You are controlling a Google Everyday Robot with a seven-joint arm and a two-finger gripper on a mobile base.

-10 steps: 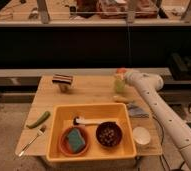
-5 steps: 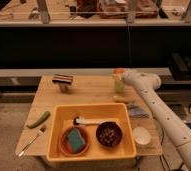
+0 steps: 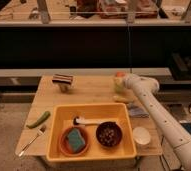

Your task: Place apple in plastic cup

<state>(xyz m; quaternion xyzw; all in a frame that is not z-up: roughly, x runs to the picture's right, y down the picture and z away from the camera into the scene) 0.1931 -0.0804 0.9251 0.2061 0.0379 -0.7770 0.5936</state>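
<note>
1. My white arm (image 3: 159, 112) reaches from the lower right across the wooden table (image 3: 91, 92) toward its far right edge.
2. My gripper (image 3: 120, 81) sits at the end of that arm, over the plastic cup (image 3: 119, 89); I cannot tell whether it is apart or together.
3. The apple (image 3: 119, 75) shows only as a small orange-red patch at the very tip of my arm, directly above the cup; whether it is held, or already touching the cup, cannot be made out.
4. The cup is small, pale yellow-green and see-through, standing upright on the table near the right edge, just below my gripper.
5. A yellow tub (image 3: 91, 131) fills the near middle of the table. Inside it are an orange bowl (image 3: 66, 145) holding a teal sponge (image 3: 75, 140), a dark bowl (image 3: 109, 134) and a white-handled brush (image 3: 86, 121).
6. A white cup (image 3: 141, 135) stands just right of the tub.
7. A long green vegetable (image 3: 39, 119) and a fork (image 3: 31, 142) lie at the table's near left; a small dark-topped object (image 3: 63, 81) sits at the far left.
</note>
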